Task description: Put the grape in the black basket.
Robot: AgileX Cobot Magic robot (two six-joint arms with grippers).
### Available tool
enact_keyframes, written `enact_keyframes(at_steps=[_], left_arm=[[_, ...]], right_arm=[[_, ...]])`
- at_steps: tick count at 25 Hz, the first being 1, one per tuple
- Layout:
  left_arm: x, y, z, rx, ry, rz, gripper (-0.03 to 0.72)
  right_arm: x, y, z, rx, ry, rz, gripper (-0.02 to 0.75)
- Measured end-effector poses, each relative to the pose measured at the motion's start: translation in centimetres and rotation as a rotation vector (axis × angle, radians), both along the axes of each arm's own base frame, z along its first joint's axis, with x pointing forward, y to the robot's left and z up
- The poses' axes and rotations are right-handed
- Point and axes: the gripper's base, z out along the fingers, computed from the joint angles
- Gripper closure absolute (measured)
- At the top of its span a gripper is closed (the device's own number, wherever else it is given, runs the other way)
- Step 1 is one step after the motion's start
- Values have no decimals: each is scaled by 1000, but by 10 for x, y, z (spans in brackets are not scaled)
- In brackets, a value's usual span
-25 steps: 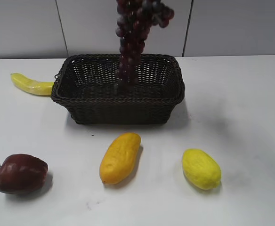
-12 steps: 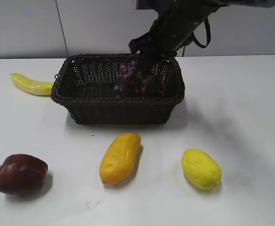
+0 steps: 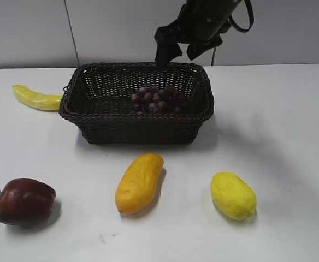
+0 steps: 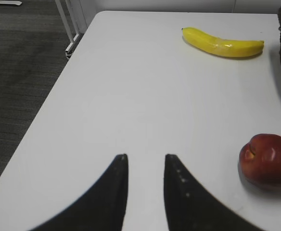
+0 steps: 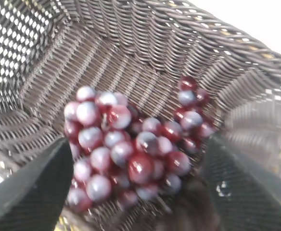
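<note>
- Nearest the exterior camera, well in front of the black basket point(image 3: 136, 103): a dark red apple point(image 3: 24, 201) off to the left, an orange fruit point(image 3: 139, 182) about centred, a yellow lemon-like fruit point(image 3: 233, 195) to the right, all apart from one another on the white table point(image 3: 274, 142).
- Left gripper point(image 4: 145, 163) high over bare table, well to the left of the basket, fingers parted by a narrow gap with nothing between them; apple and banana point(image 4: 222, 42) in its view, basket edge just at the right border.
- Inside the basket, on its floor toward the right half: the grape point(image 3: 158, 99), lying as a loose heap of dark purple-red berries, below the rim.
- Banana point(image 3: 36, 97) beside the basket's left end, its tip hidden behind the rim.
- Farthest: right gripper point(image 3: 176, 46) above the basket's back rim, clear of the fruit.
- From the right wrist: grape point(image 5: 126, 144) straight below and between the two spread fingers point(image 5: 30, 192), touching neither; jaws wide apart and empty, woven basket wall point(image 5: 145, 43) all around.
</note>
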Motion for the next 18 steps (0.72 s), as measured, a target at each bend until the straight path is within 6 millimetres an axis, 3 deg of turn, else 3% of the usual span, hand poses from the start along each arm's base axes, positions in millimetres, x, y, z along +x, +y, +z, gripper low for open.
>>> enact_keyframes(at_steps=[3,6,18], left_arm=[[0,0,0,0,0,0,460],[0,0,0,0,0,0,460],[0,0,0,0,0,0,460]], right_arm=[[6,-17,16,-23,21,-43,92],[16,-46,24,-62,47,-109,115],[39,-179,19,-107,180,-399,151]])
